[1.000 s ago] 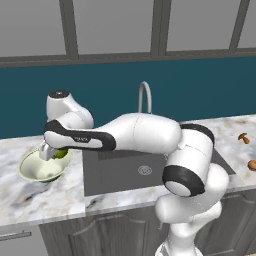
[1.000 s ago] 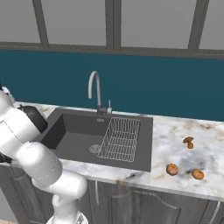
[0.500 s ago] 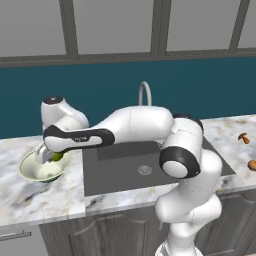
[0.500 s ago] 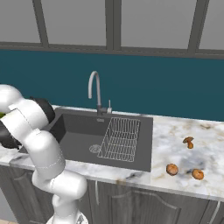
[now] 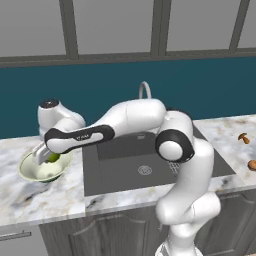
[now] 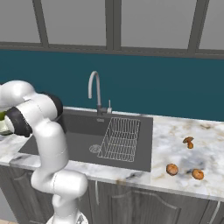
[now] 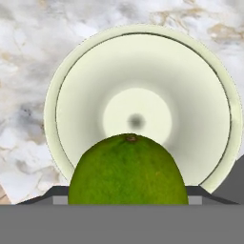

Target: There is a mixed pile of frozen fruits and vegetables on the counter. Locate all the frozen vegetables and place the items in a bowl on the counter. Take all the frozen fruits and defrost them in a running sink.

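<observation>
Gripper clamped on green ball, poised directly over bowl on counter, left of sink. Mushroom piece w/ two orange fruits lie on counter right of sink.

White, glossy arm here, built of fat rounded segments with dark grey to black rings at the joints. One big black joint cap with a pale centre at the elbow. The forearm link is black-banded, carrying small pale lettering, too small to read.
</observation>
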